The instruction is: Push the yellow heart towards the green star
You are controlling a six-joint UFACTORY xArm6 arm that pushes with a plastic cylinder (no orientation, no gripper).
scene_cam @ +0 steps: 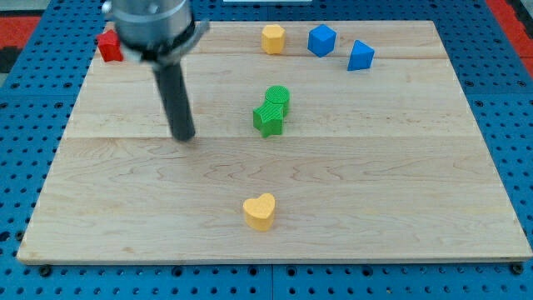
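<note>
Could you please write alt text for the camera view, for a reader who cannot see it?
A dark rod's tip rests on a wooden board, to the view's left of a green star that touches a green cylinder; a yellow heart sits apart near the view's bottom. Along the top lie a red block, a yellow block and two blue blocks.

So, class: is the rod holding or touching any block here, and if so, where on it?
Nothing is held. My tip rests on bare board, apart from every block, to the view's left of the green star and up-left of the yellow heart.
</note>
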